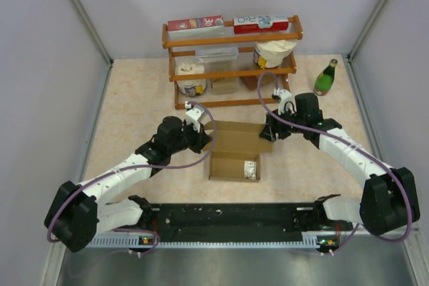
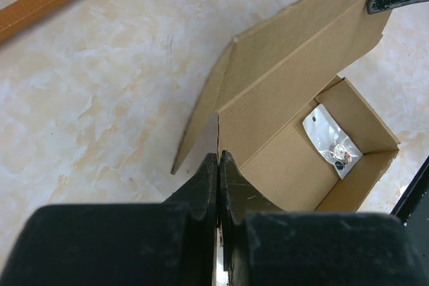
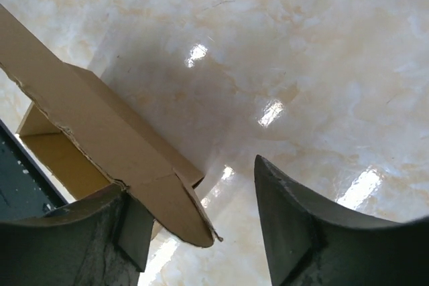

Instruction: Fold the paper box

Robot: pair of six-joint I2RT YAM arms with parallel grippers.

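The paper box (image 1: 231, 165) is plain brown cardboard, lying mid-table as an open tray with its lid panel (image 1: 238, 137) raised behind. A small white packet (image 1: 251, 169) lies inside; it also shows in the left wrist view (image 2: 332, 142). My left gripper (image 1: 201, 135) is at the lid's left end. In the left wrist view the left gripper (image 2: 219, 159) is shut, with the box's corner edge (image 2: 218, 128) running in between its tips. My right gripper (image 1: 271, 132) is at the lid's right end. In the right wrist view the right gripper (image 3: 190, 175) is open, with the lid's rounded tab (image 3: 177, 212) between its fingers.
A wooden rack (image 1: 231, 58) stands behind the box, holding red-and-white cartons (image 1: 196, 23) and rolls. A green bottle (image 1: 326, 78) stands at the back right. A black rail (image 1: 231, 218) runs along the near edge. Grey walls close both sides.
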